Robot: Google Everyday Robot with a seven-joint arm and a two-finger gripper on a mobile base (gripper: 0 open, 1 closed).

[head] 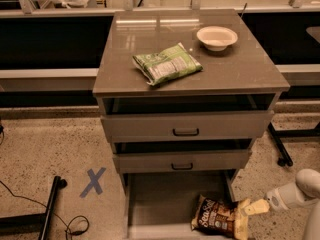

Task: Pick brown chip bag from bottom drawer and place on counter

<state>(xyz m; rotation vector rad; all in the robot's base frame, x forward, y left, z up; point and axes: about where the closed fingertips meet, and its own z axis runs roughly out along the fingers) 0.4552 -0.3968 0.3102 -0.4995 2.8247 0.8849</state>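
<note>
Brown chip bag [217,218] laid in the open bottom drawer's [170,194] front right corner, gripper [251,208] held at its right edge, grip not discernible, green snack bag [167,64] and bowl [216,37] seen on the counter [245,71]

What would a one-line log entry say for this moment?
gripper: low right, at brown bag | brown bag: bottom drawer, front right | counter: green bag, bowl
</note>
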